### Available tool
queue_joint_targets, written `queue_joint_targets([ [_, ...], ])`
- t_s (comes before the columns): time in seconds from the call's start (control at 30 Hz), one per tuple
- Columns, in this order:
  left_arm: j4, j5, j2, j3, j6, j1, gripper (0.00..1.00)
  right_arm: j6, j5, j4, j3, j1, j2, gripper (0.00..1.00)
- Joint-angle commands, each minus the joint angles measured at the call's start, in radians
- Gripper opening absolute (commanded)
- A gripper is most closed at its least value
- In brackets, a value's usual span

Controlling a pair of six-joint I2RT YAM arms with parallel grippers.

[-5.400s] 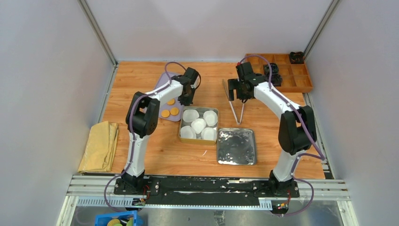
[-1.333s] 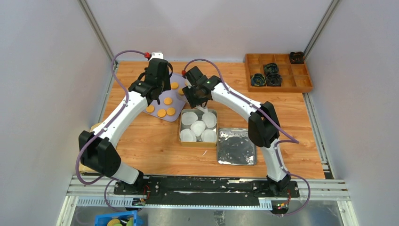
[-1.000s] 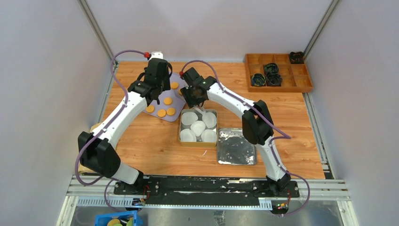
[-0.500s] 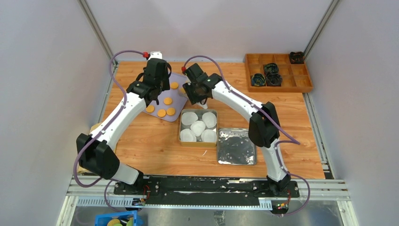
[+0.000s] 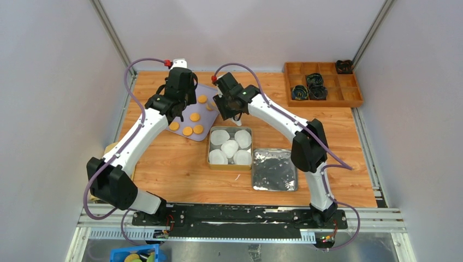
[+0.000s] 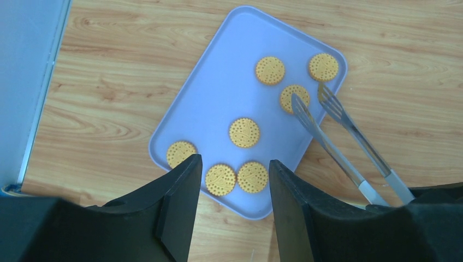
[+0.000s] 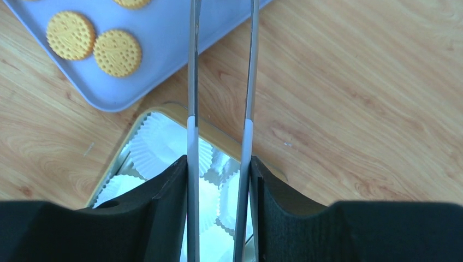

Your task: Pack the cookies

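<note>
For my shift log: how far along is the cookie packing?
Nothing is packed: all seven cookies lie on the tray, and the paper cups in the tin are empty. In hand: right hand holds tongs, tips at one cookie; left hand open. Left: all seven.

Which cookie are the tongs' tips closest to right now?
The lowest cookie of the three grouped at the tray's right end, left wrist view: one blade of the tongs overlaps it; no other is covered.

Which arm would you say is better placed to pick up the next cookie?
Right: the right claw holds the tongs, whose tips sit by a cookie on the tray. The left claw hovers open and empty.
</note>
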Motion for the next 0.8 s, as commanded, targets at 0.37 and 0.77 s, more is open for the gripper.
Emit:
queue_joint_targets([
  [0.37,0.013,-0.028,-0.011,-0.015,0.011,-0.002,0.54,0.032,-0.032,0.004,-0.040,0.004,0.077,0.29],
  [0.77,0.025,-0.015,-0.010,-0.023,0.008,-0.002,0.54,0.050,-0.035,-0.039,0.046,0.002,0.148,0.46],
])
